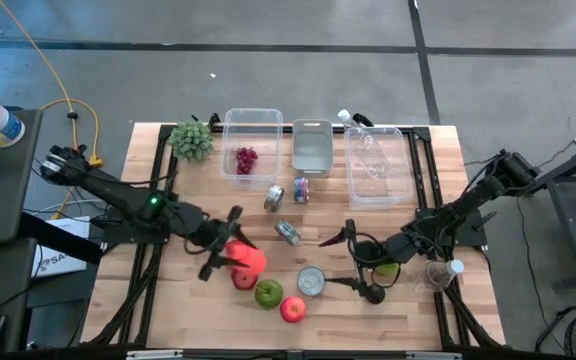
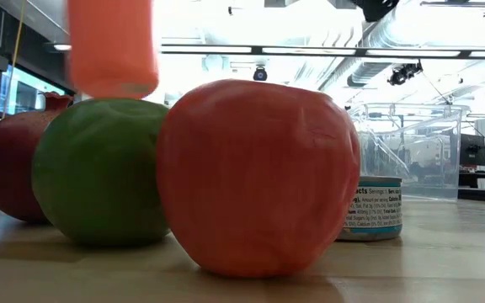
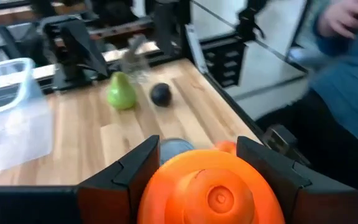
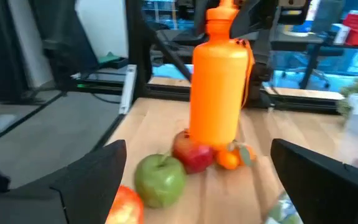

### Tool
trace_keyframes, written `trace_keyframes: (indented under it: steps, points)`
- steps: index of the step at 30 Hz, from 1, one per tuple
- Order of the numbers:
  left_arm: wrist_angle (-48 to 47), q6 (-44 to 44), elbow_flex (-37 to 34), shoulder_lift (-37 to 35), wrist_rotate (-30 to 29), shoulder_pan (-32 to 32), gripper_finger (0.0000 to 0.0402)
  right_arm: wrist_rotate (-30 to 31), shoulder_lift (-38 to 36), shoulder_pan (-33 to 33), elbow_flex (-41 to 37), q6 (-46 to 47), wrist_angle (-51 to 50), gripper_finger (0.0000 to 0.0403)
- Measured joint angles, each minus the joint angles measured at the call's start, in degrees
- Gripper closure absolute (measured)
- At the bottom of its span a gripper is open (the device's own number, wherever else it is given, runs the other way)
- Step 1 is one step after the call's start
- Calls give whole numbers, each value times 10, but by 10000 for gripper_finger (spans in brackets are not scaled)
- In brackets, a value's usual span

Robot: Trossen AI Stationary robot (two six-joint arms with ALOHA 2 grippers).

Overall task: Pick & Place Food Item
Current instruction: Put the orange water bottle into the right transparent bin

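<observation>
A: What sits on the table (image 1: 168, 215)?

B: Two clear bins and a grey one stand along its far edge. The left claw (image 1: 230, 250) pinches an orange bottle (image 4: 219, 81), lifted above the fruit near the front edge.

A: And the right claw (image 1: 360, 262)?

B: Its fingers are spread wide, nothing between them, beside a tin can (image 1: 311, 281).

A: The fruit?

B: A red apple (image 2: 255, 177), a green apple (image 2: 99, 172), and a dark red one (image 2: 7, 168) cluster together; a green pear (image 3: 121, 91) lies apart.

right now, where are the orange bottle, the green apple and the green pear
orange bottle (image 4: 219, 93), right wrist view, middle of its body
green apple (image 4: 160, 180), right wrist view, front of its skin
green pear (image 3: 121, 92), left wrist view, its belly
</observation>
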Motion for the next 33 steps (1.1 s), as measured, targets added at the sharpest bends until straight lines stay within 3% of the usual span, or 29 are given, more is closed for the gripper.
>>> trace_keyframes:
  steps: [11, 17, 24, 33]
  points:
    - [179, 21, 0, 92, 14, 69, 208, 10, 49, -29, 1, -51, 70, 18]
    - [206, 11, 0, 105, 26, 74, 208, 19, 66, -35, 1, -88, 129, 18]
    - [219, 14, 0, 105, 28, 78, 208, 54, 68, -56, 41, -89, 76, 18]
    - [229, 23, 0, 105, 27, 79, 208, 23, 174, -74, 133, -93, 56, 18]
